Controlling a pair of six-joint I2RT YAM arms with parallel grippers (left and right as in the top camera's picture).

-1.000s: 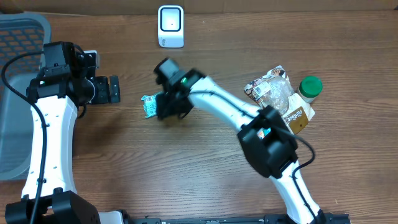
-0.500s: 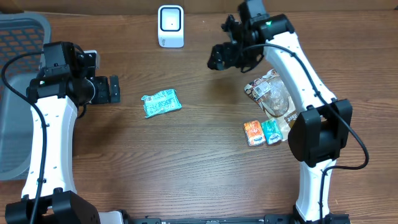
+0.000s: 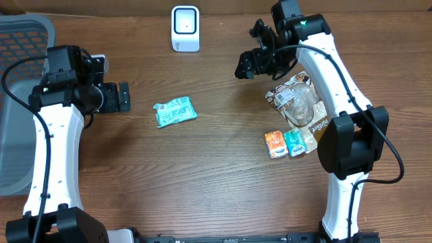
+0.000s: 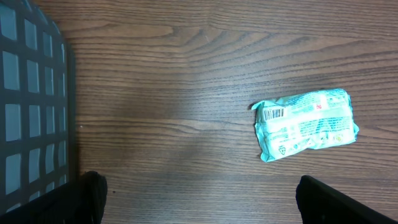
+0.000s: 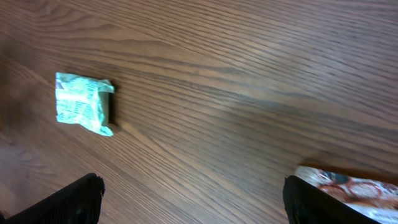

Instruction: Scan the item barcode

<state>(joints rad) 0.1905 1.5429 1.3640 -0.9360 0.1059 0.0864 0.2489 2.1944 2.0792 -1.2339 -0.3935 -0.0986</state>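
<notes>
- We judge the scan as not yet under way: the teal packet [image 3: 175, 111] lies flat on the table [image 3: 202, 189], and neither arm has hold of it.
- The left gripper [image 3: 123, 96] hovers to the left of the packet, near it but apart. Its jaws are spread wide with nothing between them.
- In the left wrist view the packet's barcode [image 4: 274, 113] faces up, on the end nearest the left gripper.
- The white barcode scanner [image 3: 185, 28] stands well beyond the packet, at the far edge of the table, with bare wood between the two.
- The right gripper [image 3: 253, 57] hangs to the right of the packet and well apart from it. In its wrist view the fingertips sit at opposite corners with only bare table between them, so its jaws gape and carry nothing.
- What we think is left: one arm has to pick up the packet, carry it to the scanner and turn the barcode to the scanner's face.
- The grey mesh basket [image 3: 20, 101] sits far to the left of the packet, beyond the left arm. We see nothing in the part that shows, and its left side runs out of view.
- A crinkled snack bag [image 3: 295, 100] lies far to the right of the packet, and we cannot tell what is in it. An orange sachet [image 3: 274, 144] and a teal sachet [image 3: 293, 142] lie loose just beside it.
</notes>
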